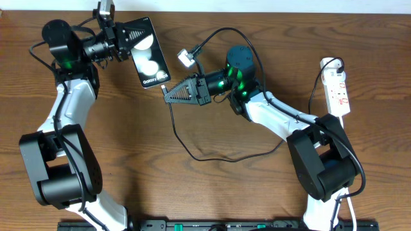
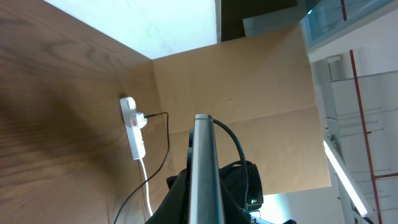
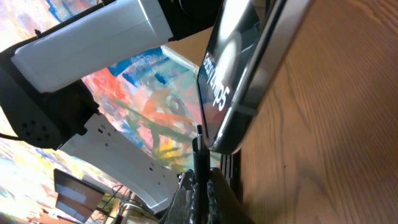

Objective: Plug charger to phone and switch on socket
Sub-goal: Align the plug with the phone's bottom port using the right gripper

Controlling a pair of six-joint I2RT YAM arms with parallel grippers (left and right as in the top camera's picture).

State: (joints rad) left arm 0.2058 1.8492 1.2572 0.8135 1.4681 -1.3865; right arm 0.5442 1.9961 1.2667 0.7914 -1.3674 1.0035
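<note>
In the overhead view my left gripper [image 1: 131, 45] is closed on the upper end of the phone [image 1: 149, 56], with nothing else in it. The phone juts out past my fingertips, its face with the two white circles showing, and it slants down toward my right gripper [image 1: 167, 94]. That one is pinched shut on the charger [image 1: 166, 86], whose tip sits just ahead of the fingers, right at the phone's lower corner. The black cable trails back under that arm in a wide loop on the table [image 1: 128, 141]. The socket [image 1: 337, 88] lies close by my right arm, on its outer side.

From my left wrist the phone [image 2: 203, 168] stands straight ahead, edge-on, a thin silver strip. Dark shapes crowd both sides of its base, and I cannot pick my own fingers out there. The socket [image 2: 133, 127] lies far beyond the phone, to one side, with a black lead plugged into it.

From my right wrist the gripper [image 3: 199, 190] is tight around the charger [image 3: 198, 158], which stands up between the fingers. Its tip meets the lower edge of the phone [image 3: 249, 68], which leans over just above. I cannot tell whether it is seated in the port.
</note>
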